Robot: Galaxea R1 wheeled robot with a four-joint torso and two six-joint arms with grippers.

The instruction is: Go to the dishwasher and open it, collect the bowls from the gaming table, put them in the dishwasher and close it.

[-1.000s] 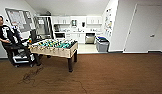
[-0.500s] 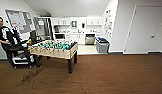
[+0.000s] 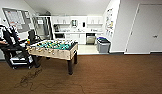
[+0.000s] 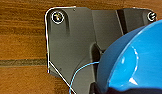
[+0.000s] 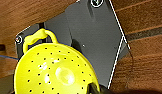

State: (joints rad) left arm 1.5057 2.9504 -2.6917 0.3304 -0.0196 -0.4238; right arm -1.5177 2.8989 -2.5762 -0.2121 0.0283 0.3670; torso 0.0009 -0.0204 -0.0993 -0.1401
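Nothing among the room's things has shifted since a moment ago: the foosball table [image 3: 55, 49] stands left, the steel dishwasher [image 3: 90, 38] far off in the kitchen, while wrist views show a blue bowl [image 4: 137, 62] and yellow colander [image 5: 53, 71] close up, grip unclear.

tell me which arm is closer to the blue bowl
Left. The blue bowl sits right at the left wrist camera, close against that arm's end. The right wrist camera instead has a yellow colander close against its arm.
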